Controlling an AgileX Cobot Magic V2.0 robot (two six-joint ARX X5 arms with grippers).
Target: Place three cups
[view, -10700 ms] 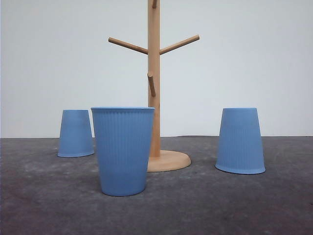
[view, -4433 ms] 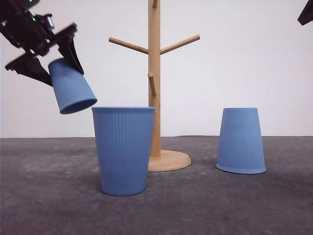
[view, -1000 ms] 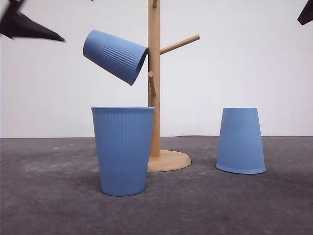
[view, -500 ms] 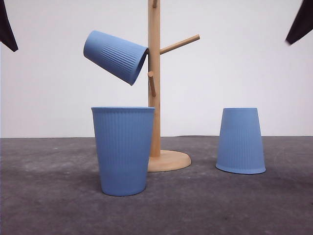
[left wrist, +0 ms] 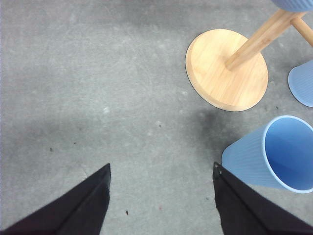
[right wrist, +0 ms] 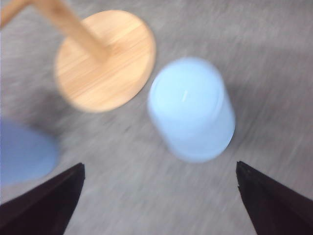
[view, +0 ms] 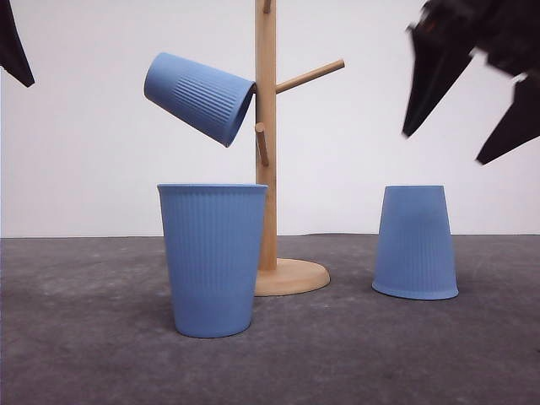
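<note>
One inverted light-blue ribbed plastic cup (view: pixel 415 243) stands on the grey table (view: pixel 354 354) — apparently directly beneath the right gripper (view: pixel 469 110), jaws spread wide and empty — axis upright.

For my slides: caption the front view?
One cup hangs on the wooden rack; open right gripper above an upside-down cup.

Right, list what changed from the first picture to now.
The far-left cup left the table: the left gripper carried it up, hung it on the wooden rack's left peg and let go. The right gripper has come in, open, above the upside-down cup. The upright cup and rack stayed put.
</note>
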